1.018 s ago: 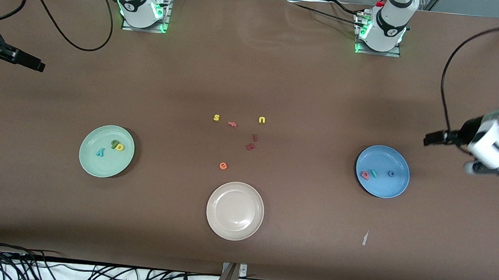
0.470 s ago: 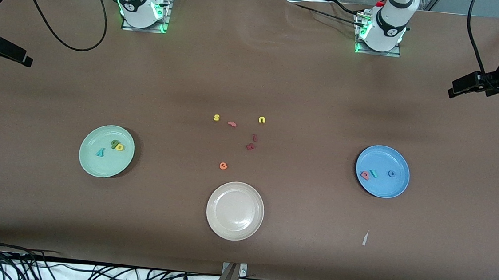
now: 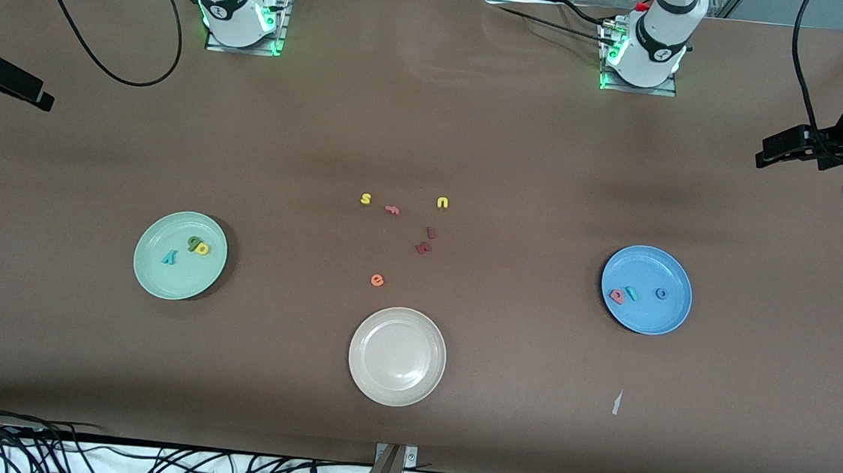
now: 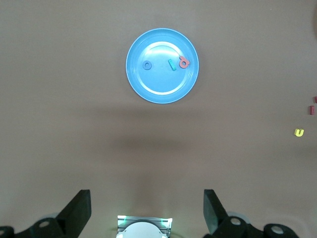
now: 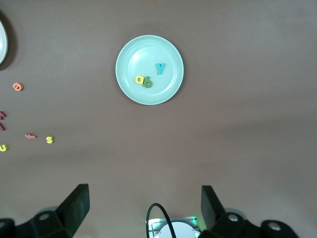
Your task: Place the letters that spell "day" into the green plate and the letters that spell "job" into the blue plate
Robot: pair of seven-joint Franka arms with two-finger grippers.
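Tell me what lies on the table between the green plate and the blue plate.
Front view: between green plate and blue plate lie the orange "e", dark red letters, a yellow "s", a yellow "u" and a light red letter.

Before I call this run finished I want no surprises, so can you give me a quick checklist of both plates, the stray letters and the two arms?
1. green plate holds yellow d, green a, teal y: ok.
2. blue plate holds teal j, blue o, pink b: ok.
3. Leftover letters, such as the orange e, lie on the table outside both plates: ok.
4. beige plate holds nothing: ok.
5. left gripper open, holding nothing: ok.
6. right gripper open, holding nothing: ok.
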